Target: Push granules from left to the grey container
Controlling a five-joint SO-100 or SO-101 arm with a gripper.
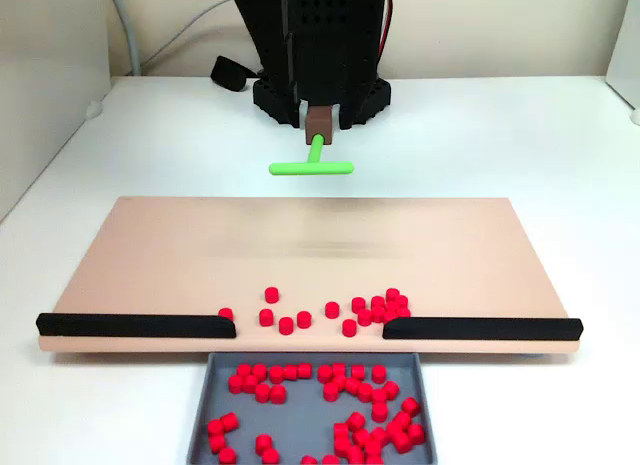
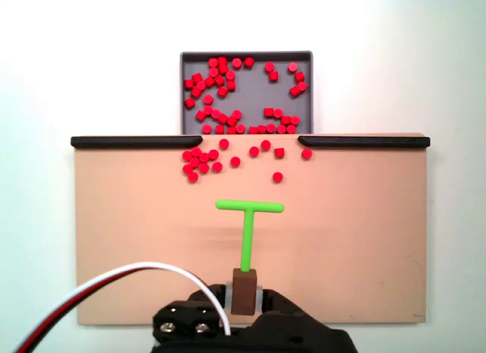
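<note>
The gripper (image 2: 244,292) pinches the brown block of the green pusher (image 2: 249,207) and holds it up, well back from the grey container (image 2: 246,57). Many granules (image 2: 228,95) lie in the grey container already. A small bunch (image 2: 199,162) waits just outside it, in the gap between the two black strips (image 2: 129,141). Some sit close to one strip's end, so a crooked push could jam them there. The tan board (image 2: 137,239) is wide. A push that is too fast could make them hop out.
</note>
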